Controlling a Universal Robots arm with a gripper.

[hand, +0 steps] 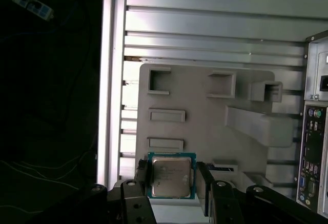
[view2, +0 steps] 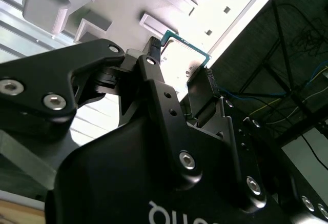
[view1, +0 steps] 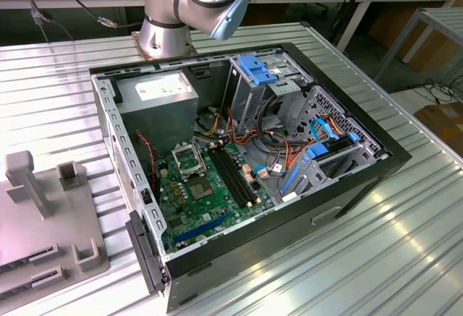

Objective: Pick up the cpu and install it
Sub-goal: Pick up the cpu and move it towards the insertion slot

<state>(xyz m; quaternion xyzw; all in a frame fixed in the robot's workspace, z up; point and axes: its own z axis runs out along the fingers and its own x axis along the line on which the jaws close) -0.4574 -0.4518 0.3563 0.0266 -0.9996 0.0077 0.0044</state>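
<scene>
The pick-up half looks done. The gripper point(hand: 172, 184) has its two black fingers point(hand: 203, 185) pressed against opposite edges of the cpu point(hand: 171, 177), pinching it and holding it in the air above the tray point(hand: 205, 116). From how much of the tray lies spread out behind it, I judge the chip is well clear of the tray's surface. In the second wrist view the cpu point(view2: 184, 55) sits in the same pinch at the gripper point(view2: 179, 62), with the tray's raised blocks behind it.

Installation is all that is left. In the exterior view the case point(view1: 289, 229) stands just beside the tray point(view1: 22, 236). The socket point(view1: 189, 161) lies on the tray-ward side of the board point(view1: 210, 200) and looks empty: a dark square bed in a metal frame.

The cpu is a thin, flat square with a dull silvery metal face and a narrow green rim. The tray is matte pale grey, moulded with rectangular pockets, slots and upright posts. The board is green and crowded with parts. The case is black outside and bare sheet metal inside. The table point(view1: 376, 258) under the tray is ribbed aluminium.
</scene>
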